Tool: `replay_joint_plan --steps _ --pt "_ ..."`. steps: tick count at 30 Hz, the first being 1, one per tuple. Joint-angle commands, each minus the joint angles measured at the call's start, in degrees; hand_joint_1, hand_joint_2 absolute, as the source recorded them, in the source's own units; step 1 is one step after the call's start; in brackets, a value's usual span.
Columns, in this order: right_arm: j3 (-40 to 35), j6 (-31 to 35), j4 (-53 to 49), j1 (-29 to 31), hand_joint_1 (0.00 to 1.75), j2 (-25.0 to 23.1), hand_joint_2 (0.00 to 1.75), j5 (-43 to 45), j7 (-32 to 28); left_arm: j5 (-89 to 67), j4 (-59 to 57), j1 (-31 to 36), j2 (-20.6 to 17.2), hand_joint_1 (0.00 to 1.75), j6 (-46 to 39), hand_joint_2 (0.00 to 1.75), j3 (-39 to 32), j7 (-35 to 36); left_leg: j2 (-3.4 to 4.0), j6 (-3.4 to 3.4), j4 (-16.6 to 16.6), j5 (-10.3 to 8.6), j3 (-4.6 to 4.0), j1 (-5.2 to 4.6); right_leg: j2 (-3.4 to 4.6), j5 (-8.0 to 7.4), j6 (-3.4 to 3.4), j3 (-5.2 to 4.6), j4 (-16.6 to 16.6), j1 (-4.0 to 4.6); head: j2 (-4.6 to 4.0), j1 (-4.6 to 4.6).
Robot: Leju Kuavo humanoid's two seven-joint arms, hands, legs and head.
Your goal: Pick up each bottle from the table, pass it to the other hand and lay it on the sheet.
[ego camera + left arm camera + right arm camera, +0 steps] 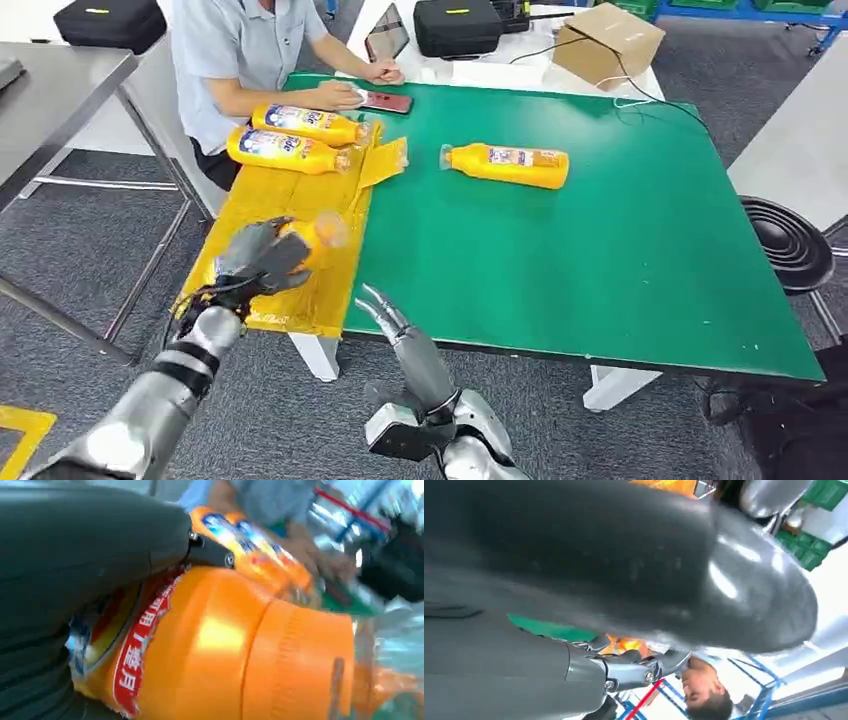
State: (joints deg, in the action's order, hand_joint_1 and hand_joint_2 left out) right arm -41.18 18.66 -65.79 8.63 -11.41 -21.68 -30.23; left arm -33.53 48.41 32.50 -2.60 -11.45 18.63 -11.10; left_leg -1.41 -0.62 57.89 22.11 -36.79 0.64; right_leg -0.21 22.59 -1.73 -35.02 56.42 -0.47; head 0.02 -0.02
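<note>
My left hand (258, 260) grips an orange bottle (316, 236) above the near part of the yellow sheet (290, 200); up close the bottle (225, 645) shows its red-and-white label under my dark fingers (90, 550). Two more orange bottles (305, 123) (285, 150) lie side by side at the sheet's far end. Another orange bottle (508, 163) lies on its side on the green table (600, 250). My right hand (400, 335) hovers at the table's near edge, fingers straight and apart, holding nothing; its thumb (624, 565) looms large in the right wrist view.
A person (250, 50) sits at the far left corner, hands by a phone (385, 102). A cardboard box (607, 43) and black cases (455, 25) stand beyond the table. A black stool (790, 240) is at the right, a steel table (60, 90) at the left.
</note>
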Motion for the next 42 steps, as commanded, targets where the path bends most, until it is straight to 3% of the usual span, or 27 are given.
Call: replay_joint_plan --steps 1,5,10,20,25,26,27,28,29,37,42 --pt "-1.9 -1.9 0.7 1.9 0.0 2.1 0.0 0.2 -0.2 -7.2 -18.5 10.8 -0.1 1.75 0.5 1.75 9.4 1.7 0.3 -0.03 0.0 -0.01 -0.18 0.0 0.23 -0.72 -0.28 -0.28 -0.1 -0.01 0.0 0.02" --pt "-2.8 -3.4 1.1 2.3 0.0 2.0 0.0 0.6 -0.4 -13.7 -25.5 12.8 2.8 1.75 -0.3 1.75 12.2 3.5 0.36 0.01 0.0 0.07 -0.29 -0.08 0.19 -0.5 -0.18 -0.44 0.0 -0.12 0.0 0.02" --pt "-2.9 -3.6 1.3 2.2 0.0 2.1 0.0 0.6 -0.5 -14.0 -25.8 12.9 2.9 1.75 -0.5 1.75 12.1 3.8 0.46 0.01 0.1 0.05 -0.71 -0.06 0.34 -0.52 -0.3 -0.84 0.0 -0.11 0.0 -0.02" --pt "-2.9 -4.1 2.0 2.3 0.0 1.9 0.0 1.0 -0.8 -16.8 -26.6 13.5 3.9 1.75 -1.2 1.75 12.6 2.7 0.55 0.06 0.1 0.2 -0.62 -0.07 0.39 -0.43 -0.24 -0.78 0.0 -0.11 0.0 -0.02" --pt "-2.9 -4.6 3.3 2.6 0.0 1.6 0.0 1.4 -1.2 -18.4 -29.4 14.1 6.0 1.75 5.6 1.75 13.7 3.9 0.46 0.05 0.0 0.13 -0.77 -0.05 0.33 -0.49 -0.27 -0.91 -0.1 -0.1 0.0 -0.02" --pt "-3.0 -4.7 3.6 2.8 0.0 1.5 0.0 1.6 -1.4 -18.0 -29.9 13.9 5.8 1.36 7.8 1.75 13.3 4.2 0.45 0.05 0.0 0.2 -0.61 -0.06 0.29 -0.41 -0.26 -0.74 -0.1 -0.11 0.0 0.0" --pt "-3.3 -4.7 4.1 3.2 0.0 1.3 0.0 1.7 -1.5 -16.9 -30.7 13.6 5.6 0.56 10.0 1.75 12.1 4.5 0.5 0.05 0.0 0.17 -0.68 -0.08 0.37 -0.46 -0.27 -0.82 -0.1 -0.12 0.0 0.0" --pt "-3.3 -4.6 4.4 3.4 0.0 1.2 0.0 1.8 -1.5 -16.0 -31.0 13.2 5.5 0.16 10.5 1.75 11.1 4.7 0.59 0.05 0.0 0.18 -0.69 -0.06 0.48 -0.49 -0.26 -0.84 -0.1 -0.11 0.0 -0.02" --pt "-3.4 -4.5 4.6 3.5 0.0 1.2 0.0 1.8 -1.5 -15.2 -31.3 13.1 5.6 0.0 11.0 1.75 10.2 4.8 0.6 0.05 0.0 0.14 -0.73 -0.09 0.5 -0.53 -0.28 -0.89 -0.1 -0.15 0.0 0.0" --pt "-4.2 -3.1 7.5 4.8 0.0 0.6 0.0 2.2 -2.0 1.5 -30.4 12.4 7.7 0.0 18.0 1.75 -5.0 -0.8 0.65 0.04 0.0 0.24 -0.48 -0.11 0.5 -0.45 -0.24 -0.65 -0.1 -0.15 0.0 -0.02" --pt "-4.4 -1.7 7.6 4.5 0.0 0.9 0.0 2.6 -2.6 8.1 -25.5 11.7 9.3 0.0 18.0 1.75 -7.1 -7.2 0.52 0.03 0.0 0.16 -0.65 -0.08 0.43 -0.51 -0.28 -0.78 -0.1 -0.13 0.0 -0.02"
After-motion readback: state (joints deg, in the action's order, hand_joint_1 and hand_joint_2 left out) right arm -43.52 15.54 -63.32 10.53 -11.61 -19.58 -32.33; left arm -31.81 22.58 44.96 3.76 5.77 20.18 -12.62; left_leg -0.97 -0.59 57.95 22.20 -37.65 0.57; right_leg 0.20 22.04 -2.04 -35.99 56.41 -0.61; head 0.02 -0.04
